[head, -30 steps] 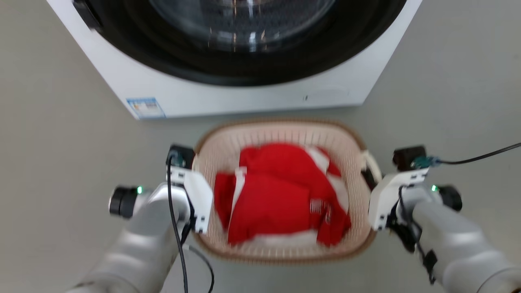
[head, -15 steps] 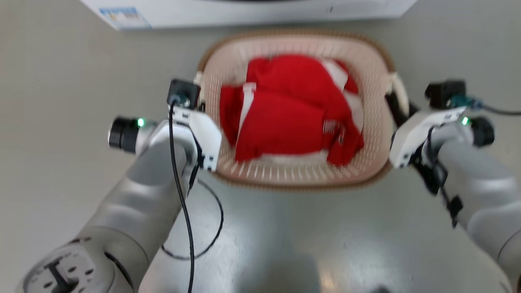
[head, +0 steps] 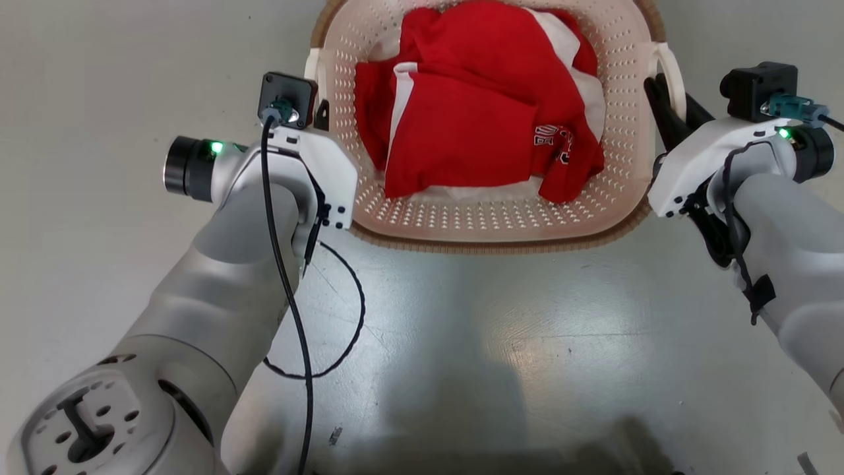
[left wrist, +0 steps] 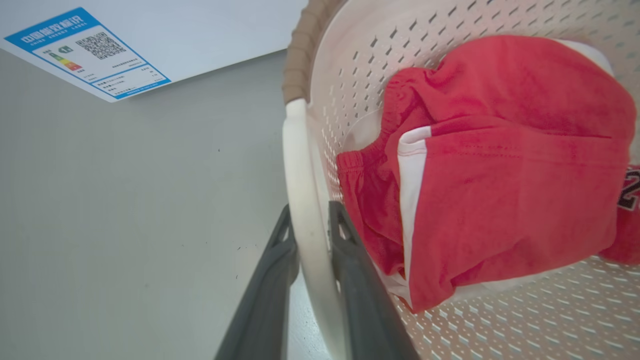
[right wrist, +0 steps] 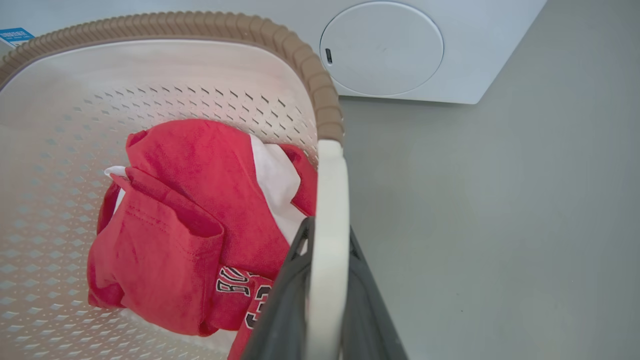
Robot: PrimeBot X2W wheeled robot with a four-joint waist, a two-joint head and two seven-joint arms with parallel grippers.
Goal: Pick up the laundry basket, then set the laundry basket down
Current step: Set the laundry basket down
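Note:
The cream perforated laundry basket [head: 488, 245] with its brown rim lies between my two arms at the top of the head view, with red and white clothes [head: 475, 119] inside. My left gripper [left wrist: 311, 210] is shut on the basket's left white loop handle [left wrist: 295, 150]. My right gripper [right wrist: 327, 227] is shut on the right loop handle [right wrist: 330, 175]. In the head view the left gripper [head: 321, 115] and right gripper [head: 663, 99] flank the basket's sides. I cannot tell whether the basket's bottom touches the floor.
The white washing machine [right wrist: 475, 60] stands just beyond the basket, with a round cover [right wrist: 381, 48] and a blue label [left wrist: 85, 50] on its front. Grey floor [head: 99, 79] spreads to both sides. A black cable [head: 343, 343] loops beside my left forearm.
The head camera has tipped down, so the washing machine has left the top of the picture and the basket sits higher in it. Both grippers stay on the handles.

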